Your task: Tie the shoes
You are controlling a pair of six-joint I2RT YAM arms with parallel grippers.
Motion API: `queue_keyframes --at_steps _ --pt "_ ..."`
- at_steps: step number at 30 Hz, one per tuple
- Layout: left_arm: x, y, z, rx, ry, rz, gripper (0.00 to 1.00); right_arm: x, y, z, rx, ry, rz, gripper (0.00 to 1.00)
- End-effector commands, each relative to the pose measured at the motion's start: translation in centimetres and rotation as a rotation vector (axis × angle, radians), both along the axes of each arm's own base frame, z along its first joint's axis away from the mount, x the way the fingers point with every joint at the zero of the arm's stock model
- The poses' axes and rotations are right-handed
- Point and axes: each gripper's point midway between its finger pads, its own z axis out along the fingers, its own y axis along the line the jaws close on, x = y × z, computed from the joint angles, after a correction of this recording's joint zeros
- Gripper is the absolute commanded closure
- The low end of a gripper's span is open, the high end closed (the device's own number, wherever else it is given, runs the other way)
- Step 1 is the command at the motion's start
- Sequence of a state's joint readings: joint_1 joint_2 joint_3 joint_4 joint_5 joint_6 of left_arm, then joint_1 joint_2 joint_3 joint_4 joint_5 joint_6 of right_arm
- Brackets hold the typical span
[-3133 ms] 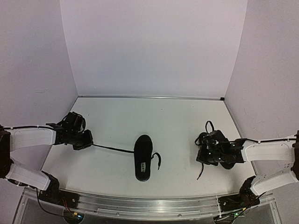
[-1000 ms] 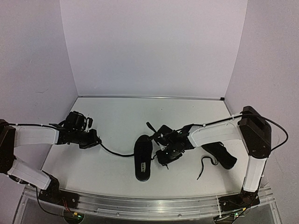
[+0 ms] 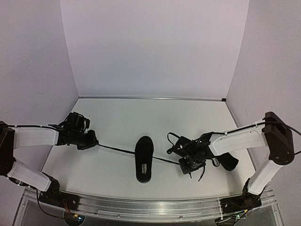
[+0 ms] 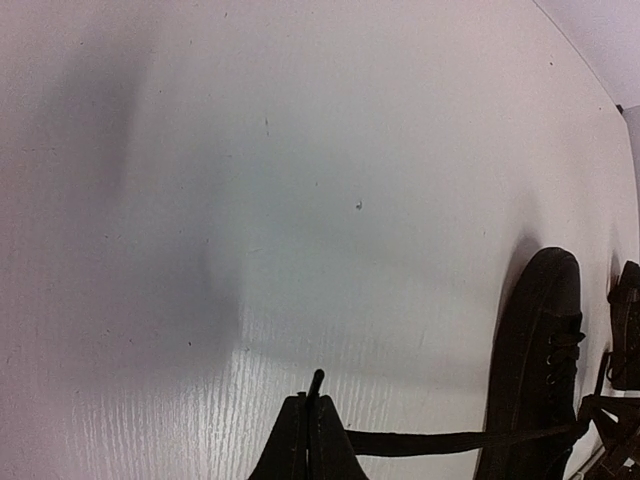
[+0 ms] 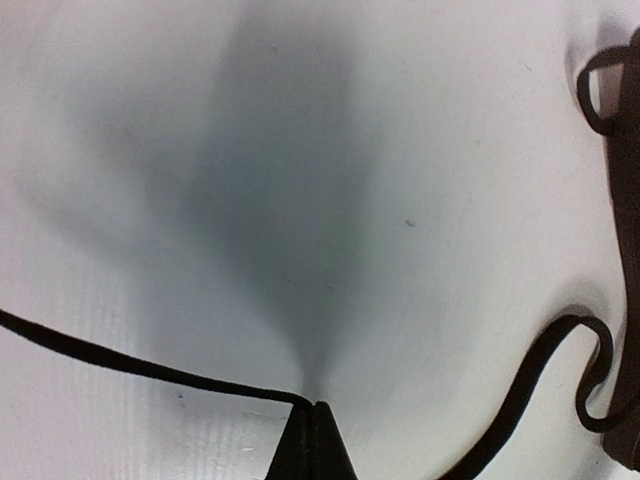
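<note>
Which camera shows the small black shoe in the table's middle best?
The top external view: the small black lace-up shoe appears whole from above, pale insole label included. The left wrist view catches only part of it at the edge; the right wrist view shows just a thin black lace.

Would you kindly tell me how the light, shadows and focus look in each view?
Top external: soft, even light, wall edges slightly bowed, the middle shoe mostly flat black. Left wrist: a broad soft shadow on the table, brighter below it. Right wrist: a large grey shadow mid-frame, the lace crisp.
</note>
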State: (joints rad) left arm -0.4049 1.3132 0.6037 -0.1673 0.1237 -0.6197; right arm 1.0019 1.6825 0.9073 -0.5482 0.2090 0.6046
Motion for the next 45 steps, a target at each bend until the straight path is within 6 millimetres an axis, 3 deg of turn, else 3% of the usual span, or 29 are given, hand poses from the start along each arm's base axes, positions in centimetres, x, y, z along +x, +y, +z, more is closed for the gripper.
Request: queue_keyframes --at_steps 1,5,9,12,16,20,27,30,32,38,41,45 --pt "1.1 0.6 1.9 0.021 -0.061 0.023 1.0 0.0 -2.5 1.3 -0.071 -0.046 -0.075 1.0" --pt "0.9 1.6 1.5 0.044 -0.045 0.055 1.0 -0.7 -3.7 0.9 -0.087 -0.034 -0.099 1.0" --pt "0.9 2.6 2.3 0.095 -0.07 0.059 1.0 -0.6 -3.6 0.8 -0.089 -0.035 -0.099 1.0" --pt "0.9 2.2 2.2 0.103 -0.077 0.01 1.0 -0.3 -2.4 0.4 -0.071 -0.024 -0.065 1.0" --pt "0.1 0.1 -0.4 0.06 0.007 -0.094 1.0 0.7 1.2 0.2 0.005 -0.008 0.015 1.0" --pt "-0.4 0.2 -1.8 0.078 0.035 -0.099 1.0 1.7 3.7 -0.1 0.026 0.001 0.072 1.0" --pt "-0.8 1.7 -2.2 0.143 0.063 -0.055 1.0 1.6 2.6 -0.6 -0.015 -0.005 0.065 1.0" --pt "-0.4 2.4 -1.0 0.158 0.035 -0.013 1.0 1.8 1.4 0.2 -0.035 -0.039 0.015 1.0" --pt "0.0 2.0 1.0 0.128 -0.01 -0.012 1.0 2.1 0.9 1.6 -0.02 -0.079 -0.025 1.0" --pt "1.3 1.0 7.1 0.066 -0.136 -0.034 1.0 3.8 0.1 7.5 0.076 -0.23 -0.1 1.0" --pt "1.6 0.7 8.2 0.058 -0.144 -0.043 1.0 3.9 -0.8 8.0 0.061 -0.235 -0.115 1.0" --pt "1.4 1.6 7.7 0.09 -0.125 -0.003 1.0 3.1 -2.1 6.9 0.029 -0.206 -0.134 1.0"
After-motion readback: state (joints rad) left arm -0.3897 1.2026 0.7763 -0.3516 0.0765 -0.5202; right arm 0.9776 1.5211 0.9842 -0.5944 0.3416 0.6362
